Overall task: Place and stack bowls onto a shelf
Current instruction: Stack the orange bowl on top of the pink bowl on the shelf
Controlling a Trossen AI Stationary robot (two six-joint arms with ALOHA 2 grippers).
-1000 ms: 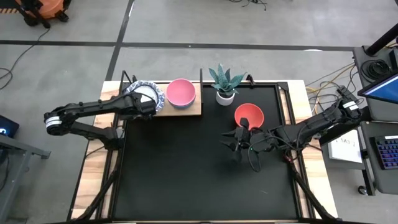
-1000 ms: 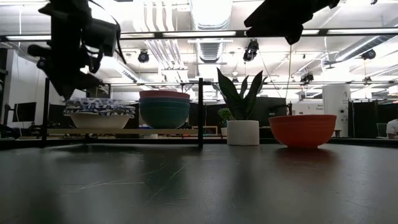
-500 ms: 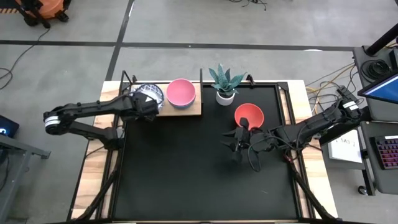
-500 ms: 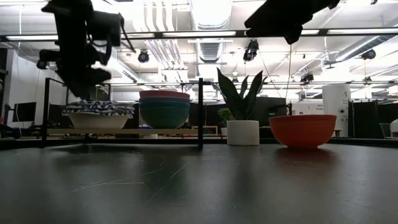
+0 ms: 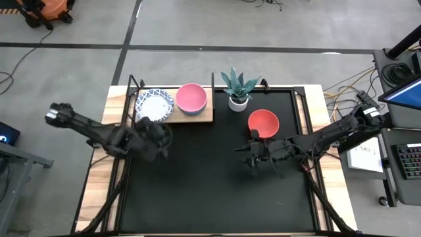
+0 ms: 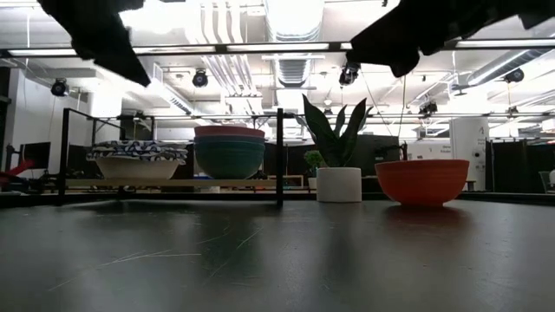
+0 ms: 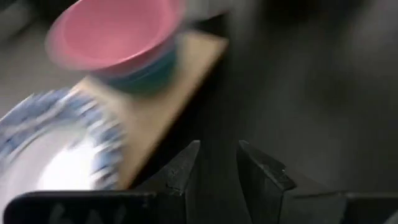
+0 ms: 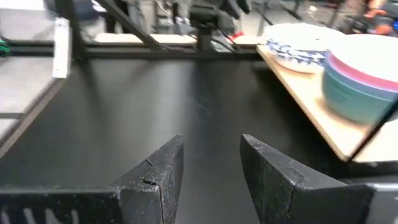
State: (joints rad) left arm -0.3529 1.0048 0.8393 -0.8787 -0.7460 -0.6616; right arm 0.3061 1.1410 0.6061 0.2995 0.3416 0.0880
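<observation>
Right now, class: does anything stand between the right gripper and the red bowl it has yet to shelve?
Nothing visible does. The right gripper hangs just in front of the red bowl, with only bare black tabletop between them. The potted plant stands behind the bowl, towards the shelf.

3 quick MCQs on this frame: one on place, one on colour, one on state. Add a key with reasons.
1. Where is the red bowl?
A. on the shelf
B. on the black tabletop, by the plant pot
C. in the right tool

2. What colour is the top bowl of the stack beside the patterned bowl on the shelf?
A. pink
B. green
C. white

3. The left tool is:
A. shut on a bowl
B. open, holding nothing
C. out of view

Key: B, it sits alone on the tabletop; A, pink bowl on top; B, nothing lies between its fingers.
</observation>
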